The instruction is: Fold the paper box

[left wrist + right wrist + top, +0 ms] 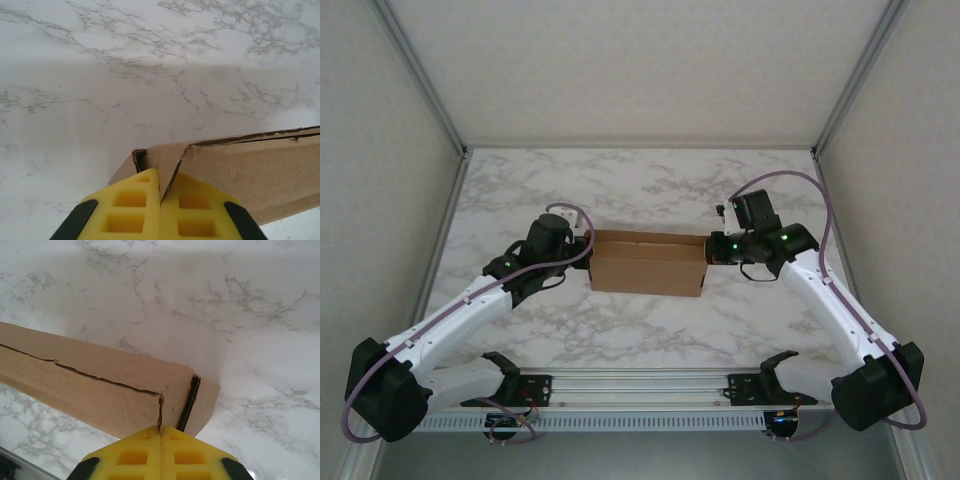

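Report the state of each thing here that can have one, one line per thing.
paper box: folded up into a closed box, held up above the marble table between the two grippers, with thin gaps along its top seam and at its end corners.
left gripper: fingers shut together, tips at the box's left end; cardboard pinched between them.
right gripper: fingers shut together, tips at the box's right end corner.

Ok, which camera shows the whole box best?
Top external: the box shows whole, end to end. The left wrist view gives one end corner up close; the right wrist view gives the other end and a long seam.
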Motion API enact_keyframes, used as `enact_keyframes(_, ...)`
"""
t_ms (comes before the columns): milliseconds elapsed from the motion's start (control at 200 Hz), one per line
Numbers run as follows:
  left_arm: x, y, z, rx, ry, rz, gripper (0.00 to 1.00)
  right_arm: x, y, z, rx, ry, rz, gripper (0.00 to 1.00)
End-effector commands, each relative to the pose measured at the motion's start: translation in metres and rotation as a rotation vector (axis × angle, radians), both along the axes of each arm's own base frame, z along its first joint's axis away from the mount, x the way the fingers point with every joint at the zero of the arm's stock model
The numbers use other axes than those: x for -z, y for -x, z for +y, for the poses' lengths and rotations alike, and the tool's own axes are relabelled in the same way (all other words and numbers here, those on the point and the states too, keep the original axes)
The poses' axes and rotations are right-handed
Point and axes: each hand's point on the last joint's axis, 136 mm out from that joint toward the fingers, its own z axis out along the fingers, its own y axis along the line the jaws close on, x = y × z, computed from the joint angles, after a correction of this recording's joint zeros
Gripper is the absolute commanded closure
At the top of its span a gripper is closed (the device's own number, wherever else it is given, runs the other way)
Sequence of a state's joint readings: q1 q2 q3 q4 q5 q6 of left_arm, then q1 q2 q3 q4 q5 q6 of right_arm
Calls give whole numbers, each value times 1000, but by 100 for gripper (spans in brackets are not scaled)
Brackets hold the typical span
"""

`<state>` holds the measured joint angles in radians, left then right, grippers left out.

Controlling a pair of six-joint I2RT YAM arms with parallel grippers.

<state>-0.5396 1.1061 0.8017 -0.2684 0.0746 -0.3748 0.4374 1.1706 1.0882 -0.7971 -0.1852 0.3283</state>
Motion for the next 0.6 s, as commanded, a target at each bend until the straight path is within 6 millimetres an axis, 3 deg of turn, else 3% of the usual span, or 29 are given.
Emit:
enact_keyframes(0, 8, 7, 7, -25, -18, 15, 100, 12, 7, -3, -17, 28, 0, 100)
enact_keyframes(350, 8, 11, 9, -24, -34, -1, 100, 17, 13, -9, -64, 77, -54, 100)
enact_keyframes(596, 1, 10, 11, -26, -49, -17, 100, 9, 14, -7, -74, 64, -94, 100)
